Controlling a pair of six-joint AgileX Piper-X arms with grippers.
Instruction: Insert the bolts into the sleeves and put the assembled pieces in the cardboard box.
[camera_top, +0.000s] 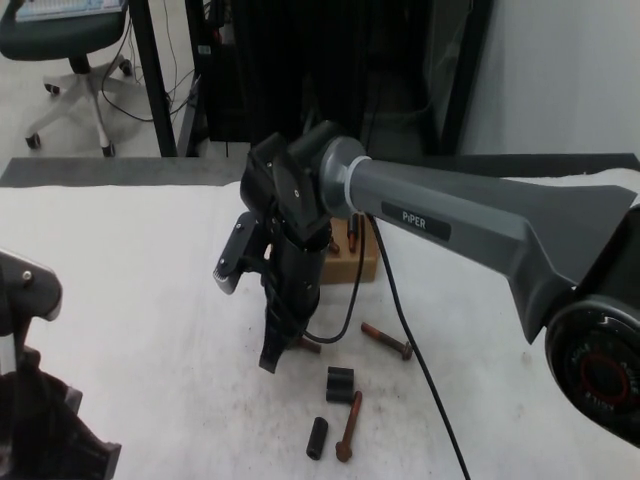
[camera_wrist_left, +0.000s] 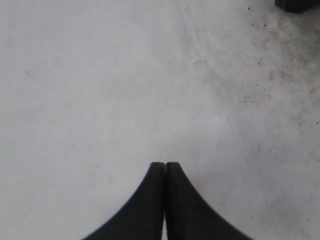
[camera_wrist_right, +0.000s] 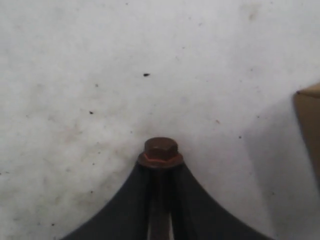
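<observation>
Right gripper (camera_wrist_right: 160, 170) is clamping a rusty brown hex-flanged metal bolt (camera_wrist_right: 160, 151) by its shank. Left gripper (camera_wrist_left: 165, 166) is pressing its jaws shut over the white bench (camera_wrist_left: 100, 75). Tan cardboard box (camera_top: 368, 265) is sitting just far-right.

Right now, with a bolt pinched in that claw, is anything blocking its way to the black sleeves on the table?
Nothing visible does. The right gripper holds the bolt, and the nearest sleeve lies on bare bench close by. A loose bolt lies beside the second sleeve, not across the way.
</observation>
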